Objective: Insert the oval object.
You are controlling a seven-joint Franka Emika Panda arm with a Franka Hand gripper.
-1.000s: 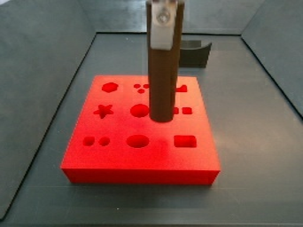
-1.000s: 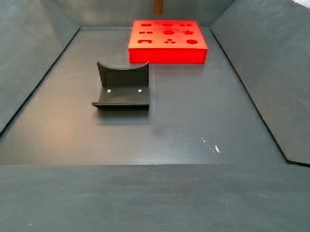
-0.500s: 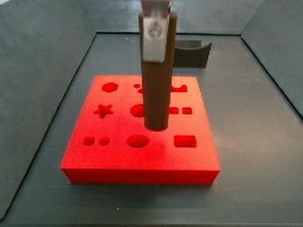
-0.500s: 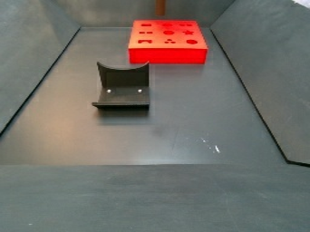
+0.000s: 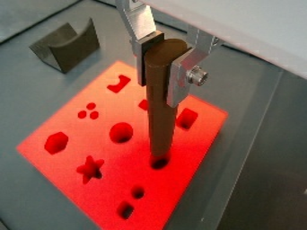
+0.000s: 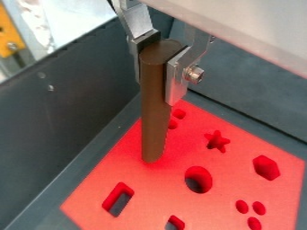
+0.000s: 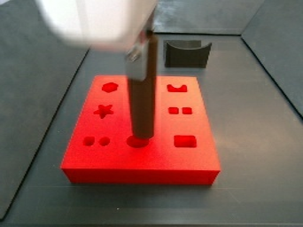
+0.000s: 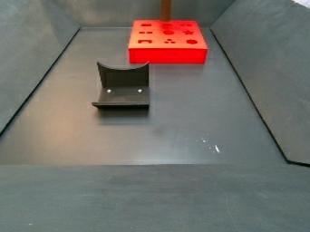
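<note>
The oval object, a long brown peg (image 5: 156,108), hangs upright, and my gripper (image 5: 166,63) is shut on its upper end. It also shows in a wrist view (image 6: 153,108) and a side view (image 7: 138,97). The silver fingers (image 6: 175,70) clamp it from both sides. The peg's lower end sits at the mouth of the round-edged hole in the front middle of the red block (image 7: 190,161). I cannot tell how deep it sits. In a side view the red block (image 8: 169,53) is far off and only a sliver of the peg (image 8: 165,7) shows above it.
The red block (image 5: 60,135) has several shaped holes: star, hexagon, square, small dots. The dark grey fixture (image 8: 122,86) stands on the dark floor apart from the block, and also shows behind it (image 7: 186,51) and in a wrist view (image 5: 66,45). Raised walls edge the floor.
The gripper has carried the peg from over the block's middle toward its front and lowered it. The peg's lower end now meets the front middle hole.
</note>
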